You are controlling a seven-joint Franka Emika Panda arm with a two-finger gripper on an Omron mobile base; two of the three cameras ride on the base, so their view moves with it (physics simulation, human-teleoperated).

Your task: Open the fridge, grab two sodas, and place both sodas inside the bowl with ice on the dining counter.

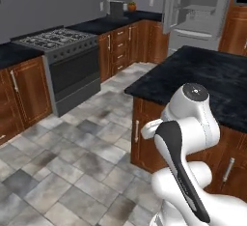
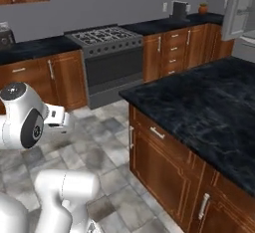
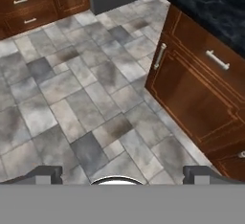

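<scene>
Seemingly still in transit, with no soda in hand. Gripper aimed down at the tiled floor, fingers spread wide apart with nothing between. Fridge seen far across the kitchen, beyond the dining counter, one door already swung open on grey shelves; sodas and bowl not made out. Next, probably, a drive round the island's near corner toward the fridge. Open floor between the stove and the island; black stone edge and cabinet handles close on the right.
</scene>
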